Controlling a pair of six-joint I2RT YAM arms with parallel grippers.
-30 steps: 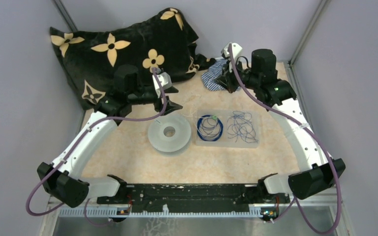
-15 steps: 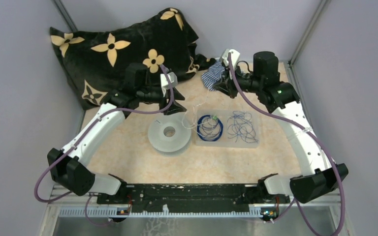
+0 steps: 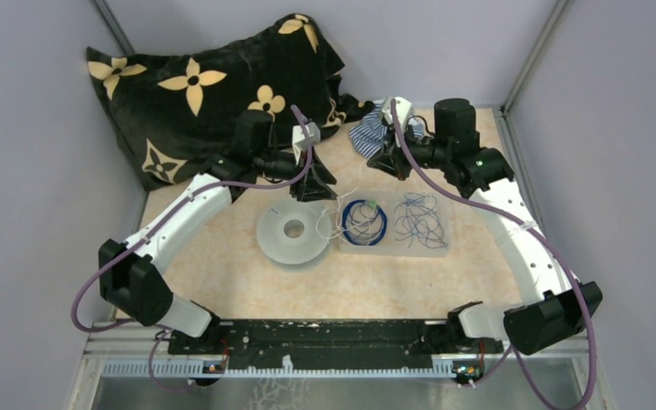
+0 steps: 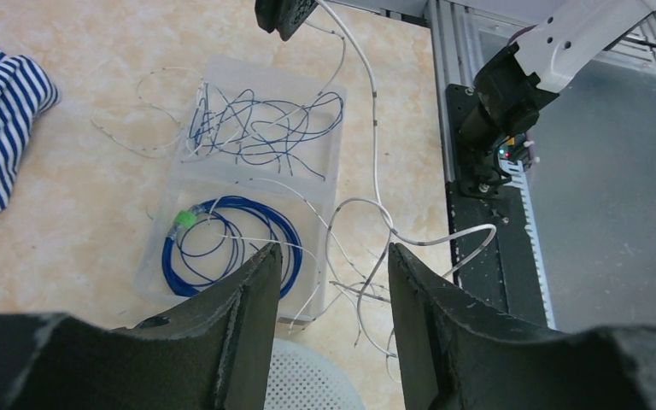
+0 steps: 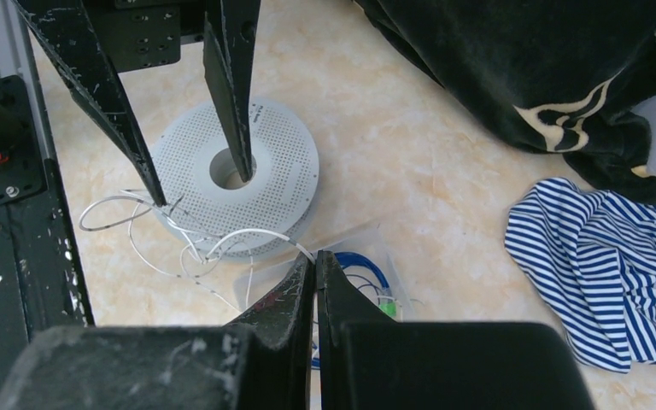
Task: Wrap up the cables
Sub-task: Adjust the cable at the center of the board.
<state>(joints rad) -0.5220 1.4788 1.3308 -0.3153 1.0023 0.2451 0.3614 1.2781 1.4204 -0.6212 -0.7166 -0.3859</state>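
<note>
Left gripper (image 4: 333, 256), jaws parted on nothing, straddles slack loops of the thin whitish wire (image 4: 375, 128), whose run leads to the clenched right gripper (image 5: 313, 260) pinching it.

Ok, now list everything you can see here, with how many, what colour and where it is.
flowered fabric: one, black with yellow flowers, back left
striped cloth: one, blue and white, back middle
tray: one, clear, two compartments, mid-table
spool: one, pale, left of the tray
blue coil: one, dark blue with green bit, tray compartment nearer spool
loose tangle: one, dark blue, other compartment
whitish wire: strands uncountable, white, between spool and tray
table: one, tan marbled, underneath everything
left gripper: one, black, open over the spool's edge
right gripper: one, black, shut on the whitish wire, behind the tray
</note>
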